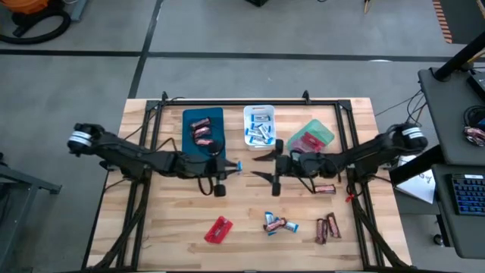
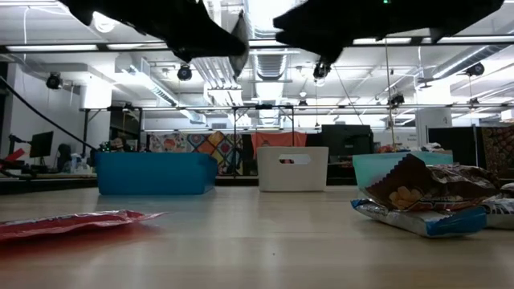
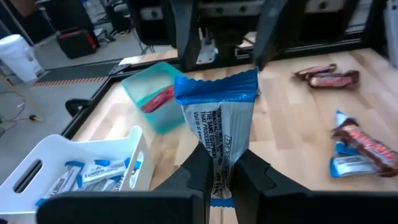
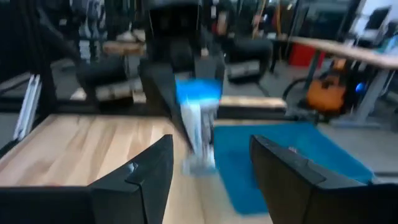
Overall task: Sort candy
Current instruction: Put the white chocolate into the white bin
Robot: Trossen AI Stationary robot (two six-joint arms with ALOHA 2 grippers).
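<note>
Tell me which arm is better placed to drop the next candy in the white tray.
Left. Its gripper is already shut on a blue-and-white bar, and the white tray of matching bars is close by. The right gripper is open and holds nothing.

Small print ran along the blue-and-white bar (image 3: 221,124) in the left wrist view, and some of it was legible.

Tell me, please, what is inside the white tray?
The white tray holds several blue-and-white bars, loosely piled. The left wrist view shows them too. Whether anything lies under the pile cannot be seen, because the bars cover the bottom.
</note>
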